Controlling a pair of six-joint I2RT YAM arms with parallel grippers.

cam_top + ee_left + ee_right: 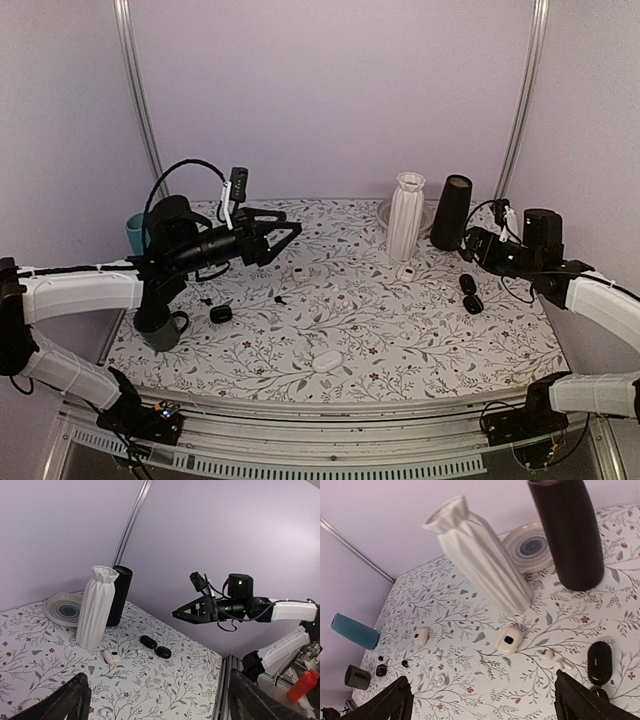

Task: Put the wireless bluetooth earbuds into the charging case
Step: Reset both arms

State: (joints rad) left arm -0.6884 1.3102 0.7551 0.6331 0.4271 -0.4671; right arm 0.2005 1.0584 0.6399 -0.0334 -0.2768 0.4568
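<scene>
In the top view we judge that the task is not yet begun. The two tiny glossy black plastic earbuds (280,298) lie loose on the flowered worktop (400,340), left of its middle. A small black pebble-shaped charging case (221,314) lies near them but apart, and it is too small to tell whether its lid is up. The left claw (290,238) hangs above this zone with its fingers spread and nothing between them. The right claw (468,245) is at the far right, near a tall black cylinder (450,212) and a white ribbed vase (405,215), and it is also spread and empty. Two more black oval cases (467,284) lie on the worktop on its right side, and we cannot tell which case belongs to the earbuds. In the left wrist view the black earbuds do not show; we see only this claw's spread fingers at the lower corners, and the right claw in the air, holding nothing. In the right wrist view the earbuds are small dark points far at the left, beside the small black case and a dark grey mug (357,676), well apart from this claw. In our judgement both pick-ups and both insertions are left to do.
</scene>
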